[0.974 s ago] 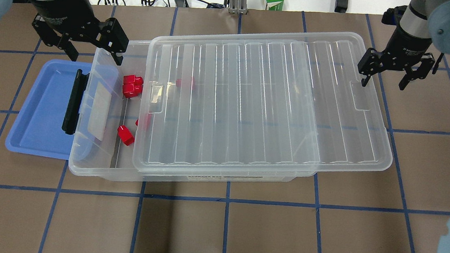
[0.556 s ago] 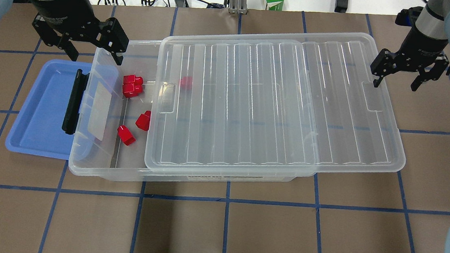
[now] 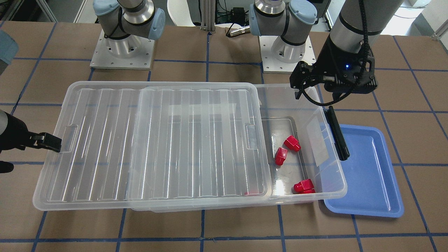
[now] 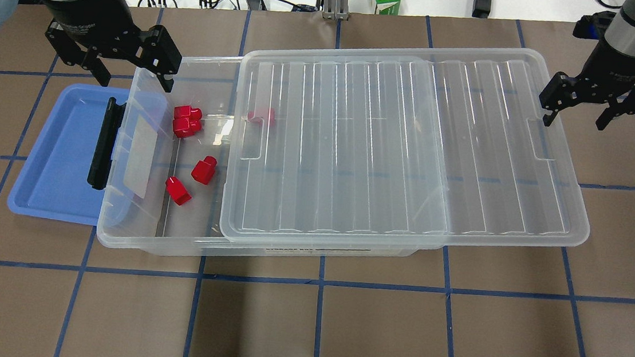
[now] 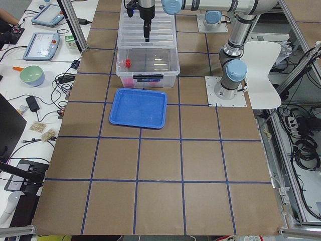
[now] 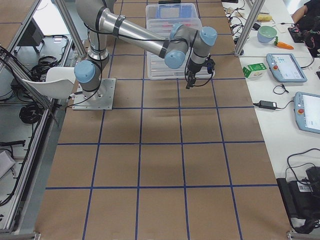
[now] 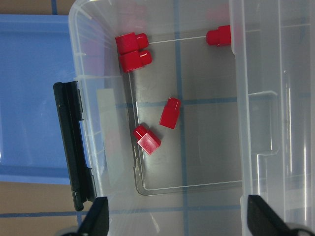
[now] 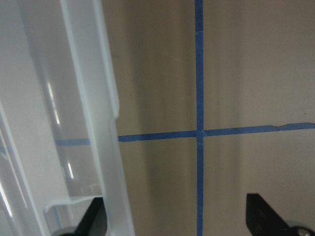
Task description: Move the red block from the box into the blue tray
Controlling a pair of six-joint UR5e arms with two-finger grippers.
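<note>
Lid (image 4: 406, 152) slid right over blue-taped brown table (image 4: 316, 328).

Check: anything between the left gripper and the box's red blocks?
Nothing visible over four red blocks: the lid leaves that end of the box uncovered near the left gripper. A fifth block lies under the lid's edge.

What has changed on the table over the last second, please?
The lid slid further toward the robot's right, and the open right hand moved the same way with the lid's end rim between its fingers. More of the box is now uncovered, including one red block. The left hand, blue tray and box stayed put.
</note>
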